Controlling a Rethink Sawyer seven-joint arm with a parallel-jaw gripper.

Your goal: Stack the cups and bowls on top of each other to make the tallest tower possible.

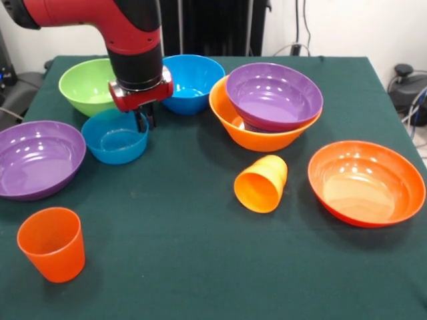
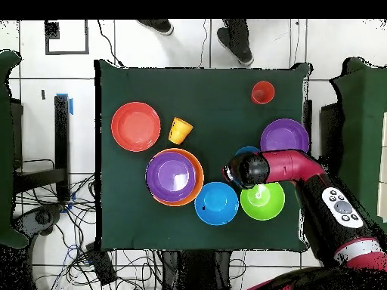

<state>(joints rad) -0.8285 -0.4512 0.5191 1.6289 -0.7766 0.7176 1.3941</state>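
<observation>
Red-orange cup (image 1: 52,243) stands upright at bench (image 1: 200,267) front; pincer (image 1: 145,119), fingers narrow, grips small translucent blue bowl (image 1: 115,137) rim.

Sawyer arm (image 1: 100,20): glossy red shell, rounded at the elbow, joined to a black cylindrical wrist section (image 1: 137,63). A red collar with a pale rim is fitted beneath the wrist, and a small dark gripper (image 1: 145,120) with two short black prongs is mounted under it. In the overhead view, a link with a white oval button panel (image 2: 342,208) is seen.
</observation>
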